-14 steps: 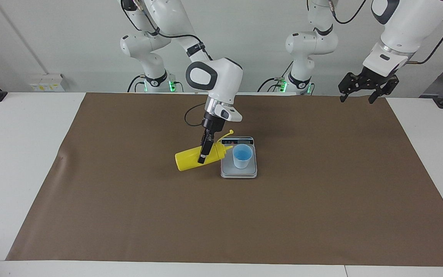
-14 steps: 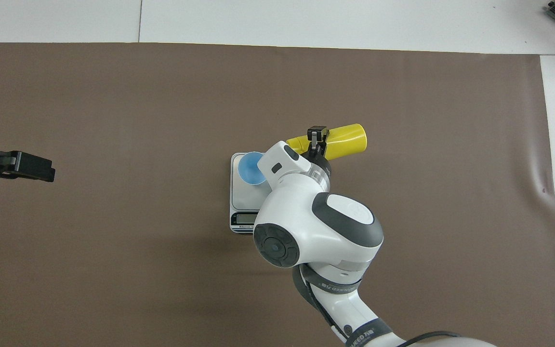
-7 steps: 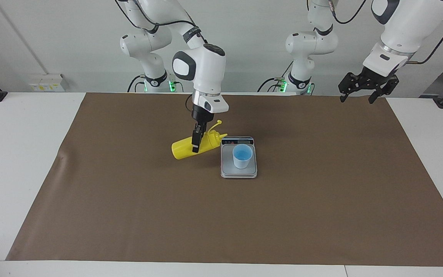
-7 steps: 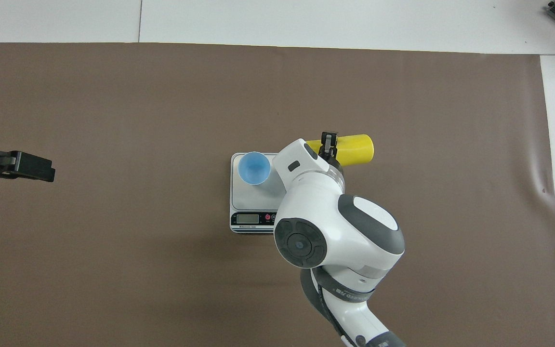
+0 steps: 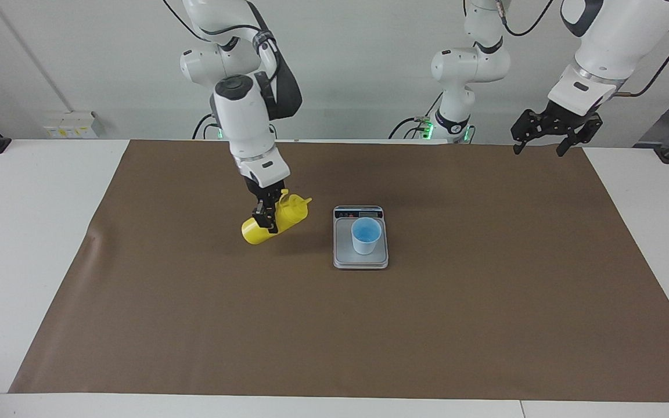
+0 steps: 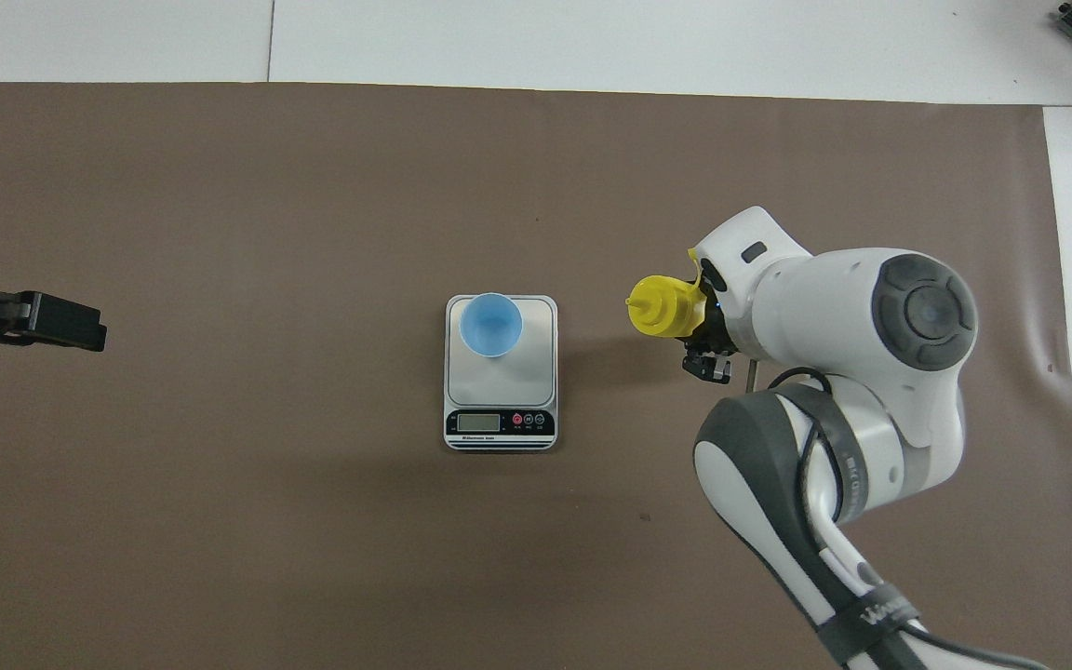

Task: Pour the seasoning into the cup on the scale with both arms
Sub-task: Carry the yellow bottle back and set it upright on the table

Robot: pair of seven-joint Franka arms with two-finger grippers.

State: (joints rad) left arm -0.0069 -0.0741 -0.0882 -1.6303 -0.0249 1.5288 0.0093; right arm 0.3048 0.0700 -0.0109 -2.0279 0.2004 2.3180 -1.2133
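Seasoning bottle (image 5: pixel 273 220) pulled away from cup (image 5: pixel 366 235), now tilted over brown mat toward right arm's end, nozzle aimed at scale (image 5: pixel 360 258) from its 9 o'clock in facing view. Right end effector (image 5: pixel 266 219) clamped on bottle body. Cup sits on scale, mid tabletop. Left end effector (image 5: pixel 548 134) waits fingers apart, empty, over mat corner
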